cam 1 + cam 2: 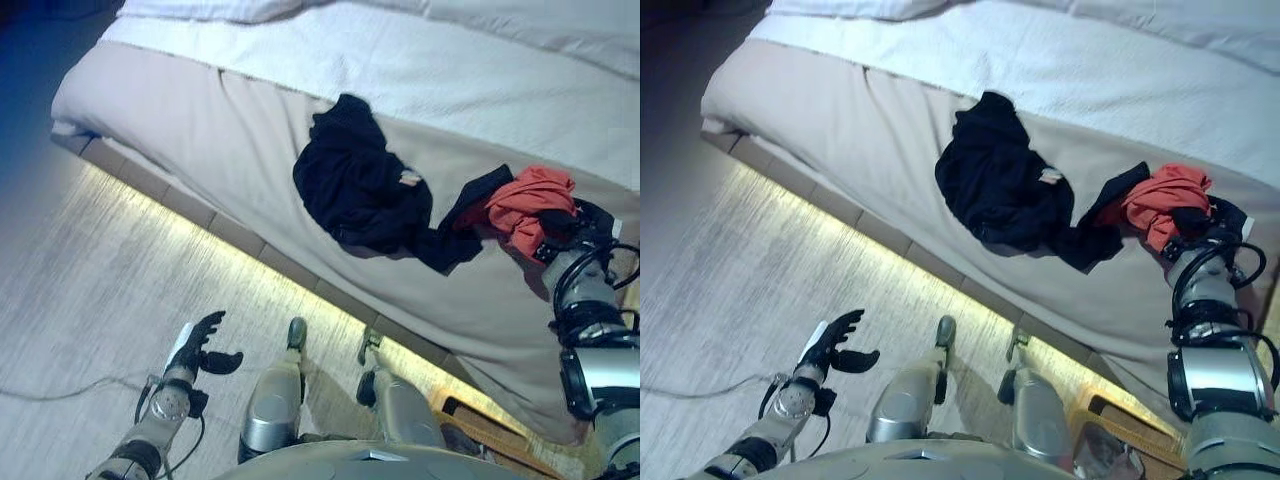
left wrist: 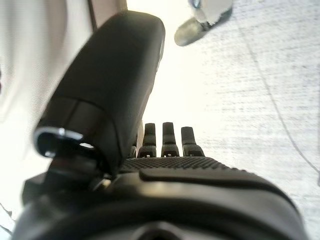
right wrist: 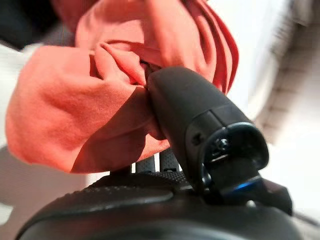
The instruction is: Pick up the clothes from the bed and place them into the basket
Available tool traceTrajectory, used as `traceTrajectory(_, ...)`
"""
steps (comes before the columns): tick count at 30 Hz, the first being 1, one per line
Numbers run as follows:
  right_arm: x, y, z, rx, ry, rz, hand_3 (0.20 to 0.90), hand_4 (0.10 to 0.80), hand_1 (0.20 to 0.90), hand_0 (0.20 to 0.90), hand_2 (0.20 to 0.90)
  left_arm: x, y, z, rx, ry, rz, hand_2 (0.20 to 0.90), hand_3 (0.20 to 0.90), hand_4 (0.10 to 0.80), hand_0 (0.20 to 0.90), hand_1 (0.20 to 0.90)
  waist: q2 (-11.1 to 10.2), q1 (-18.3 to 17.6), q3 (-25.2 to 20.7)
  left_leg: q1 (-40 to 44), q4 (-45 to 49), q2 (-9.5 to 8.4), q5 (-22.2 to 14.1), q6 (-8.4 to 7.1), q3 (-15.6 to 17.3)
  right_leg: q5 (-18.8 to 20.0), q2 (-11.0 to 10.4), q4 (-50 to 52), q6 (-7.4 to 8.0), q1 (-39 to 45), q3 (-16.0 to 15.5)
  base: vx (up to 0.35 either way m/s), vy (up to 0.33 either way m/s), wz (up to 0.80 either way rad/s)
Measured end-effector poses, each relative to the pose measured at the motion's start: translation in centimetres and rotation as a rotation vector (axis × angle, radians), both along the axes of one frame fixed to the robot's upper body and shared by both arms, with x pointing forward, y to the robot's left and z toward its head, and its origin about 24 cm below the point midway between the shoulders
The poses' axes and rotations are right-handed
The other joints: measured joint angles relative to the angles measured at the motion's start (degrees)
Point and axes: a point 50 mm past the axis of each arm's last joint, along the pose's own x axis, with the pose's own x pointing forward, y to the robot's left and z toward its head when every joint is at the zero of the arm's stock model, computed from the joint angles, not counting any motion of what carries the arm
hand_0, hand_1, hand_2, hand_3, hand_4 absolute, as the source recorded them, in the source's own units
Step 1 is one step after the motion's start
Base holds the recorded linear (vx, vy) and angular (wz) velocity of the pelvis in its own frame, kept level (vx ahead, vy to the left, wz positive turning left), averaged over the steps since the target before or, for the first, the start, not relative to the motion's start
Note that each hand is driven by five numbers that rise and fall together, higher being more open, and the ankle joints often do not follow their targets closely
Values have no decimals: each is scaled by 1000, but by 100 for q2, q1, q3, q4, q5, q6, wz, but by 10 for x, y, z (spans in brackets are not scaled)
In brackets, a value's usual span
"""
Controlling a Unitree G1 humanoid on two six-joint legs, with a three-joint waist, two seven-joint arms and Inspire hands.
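A black garment (image 1: 360, 190) lies crumpled on the beige bed cover (image 1: 200, 130). A red garment (image 1: 525, 205) lies just to its right, touching a black sleeve. My right hand (image 1: 572, 226) is at the red garment's right edge. In the right wrist view its thumb (image 3: 190, 115) presses into the red cloth (image 3: 75, 110), which is bunched against the palm, with the fingers under it. My left hand (image 1: 205, 345) hangs open and empty over the floor at the lower left, and its straight fingers (image 2: 169, 135) show in the left wrist view.
The bed runs diagonally from upper left to lower right, with a lit strip under its edge (image 1: 250, 250). A white sheet (image 1: 420, 70) covers the far part. A brown rim (image 1: 480, 420) of something stands on the floor at the lower right. Pale floor (image 1: 90, 290) lies to the left.
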Motion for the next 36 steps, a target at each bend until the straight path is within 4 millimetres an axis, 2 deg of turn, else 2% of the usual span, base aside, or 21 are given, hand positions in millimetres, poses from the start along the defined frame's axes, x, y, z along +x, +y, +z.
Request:
traceTrajectory(3, -5, 15, -6, -5, -41, 24, 200, 100, 300, 300, 300, -14, -7, -8, -8, 35, -1, 900, 900, 800, 900, 900, -102, -145, -257, 252, -181, 6, -11, 11, 132, -7, 19, -5, 6, 115, 99, 53, 71, -21)
traceTrajectory(5, -9, 25, -6, 6, -90, 35, 200, 100, 300, 300, 300, -18, -14, -12, -21, 41, 18, 900, 900, 800, 900, 900, -128, -224, -366, 411, -263, -1, -18, 21, 229, -7, 21, -5, 7, 183, 191, 55, 67, -23)
traceTrajectory(7, -10, 28, -7, 13, -99, 35, 200, 100, 300, 300, 300, -19, -15, -13, -23, 47, 21, 900, 900, 800, 900, 900, -128, -256, -402, 447, -280, -4, -20, 24, 235, -8, 20, -5, 7, 194, 194, 30, 36, -7)
traceTrajectory(8, -19, 38, -15, 39, -124, 50, 200, 100, 300, 300, 300, -22, -20, -17, -33, 69, 28, 900, 900, 800, 900, 900, -127, -324, -504, 610, -370, -1, -37, 48, 266, -51, 28, -7, 44, 322, 223, 10, 39, -5)
traceTrajectory(13, -35, 47, -32, 59, -95, 69, 200, 100, 300, 300, 300, -28, -25, -21, -33, 94, 20, 900, 900, 800, 900, 900, -127, -413, -721, 763, -419, -9, -53, 74, 374, -66, 31, -8, 63, 397, 330, 22, 57, -11)
traceTrajectory(17, -47, 46, -48, 25, 11, 67, 200, 100, 300, 300, 300, -35, -27, -24, -31, 116, 15, 900, 900, 800, 900, 900, -128, -448, -797, 948, -448, -7, -105, 122, 440, -145, 35, -12, 77, 556, 354, 94, -2, -9)
traceTrajectory(21, -56, 34, -69, 44, 126, -14, 200, 100, 300, 300, 300, -34, -27, -24, -25, 123, 13, 900, 900, 800, 900, 900, -133, -414, -1042, 929, -450, -6, -108, 117, 392, -148, 36, -11, 78, 557, 334, -20, -9, 5)
traceTrajectory(30, -55, 37, -67, 98, 65, -60, 200, 100, 300, 300, 300, -48, -28, -30, -15, 182, 27, 900, 900, 800, 900, 900, -133, -430, -1052, 939, -256, -23, -113, 109, 378, -166, 42, -37, 52, 541, 426, -22, 91, -5)
traceTrajectory(31, -53, 42, -66, 110, 40, -50, 200, 100, 300, 300, 300, -53, -29, -32, -16, 200, 36, 900, 900, 800, 900, 900, -150, -408, -1042, 912, -40, -111, -196, 74, 300, -166, 38, -38, 50, 557, 577, 34, 161, -55)
traceTrajectory(32, -50, 52, -66, 131, 12, -32, 200, 100, 300, 300, 300, -58, -31, -35, -19, 219, 47, 900, 900, 800, 900, 900, -179, -337, -1047, 857, 325, -256, -409, 244, -63, -162, 24, -37, 45, 569, 828, -5, 228, -91)
traceTrajectory(33, -47, 59, -66, 144, -8, -16, 200, 100, 300, 300, 300, -61, -34, -36, -25, 225, 51, 900, 900, 800, 900, 900, -220, -225, -1035, 804, 605, -409, -555, 448, -512, -113, 11, -36, -19, 562, 1093, -45, 253, -126)
traceTrajectory(34, -46, 65, -67, 156, -23, -5, 200, 100, 300, 300, 300, -61, -37, -37, -31, 225, 50, 900, 900, 800, 900, 900, -297, -68, -1032, 736, 719, -684, -661, 615, -1262, -65, -42, -12, -81, 491, 1461, -101, 303, -163)
traceTrajectory(35, -41, 73, -67, 180, -49, 5, 200, 100, 300, 300, 300, -61, -40, -37, -37, 221, 53, 900, 900, 800, 900, 900, -316, 60, -1033, 721, 690, -979, -695, 665, -1834, -66, -79, -10, -78, 358, 1846, -96, 283, -174)
traceTrajectory(36, -39, 78, -67, 200, -61, 4, 200, 100, 300, 300, 300, -60, -41, -38, -40, 220, 52, 900, 900, 800, 900, 900, -258, 91, -1065, 747, 491, -1064, -695, 668, -1865, -77, -74, -19, -63, 251, 1992, -119, 301, -154)
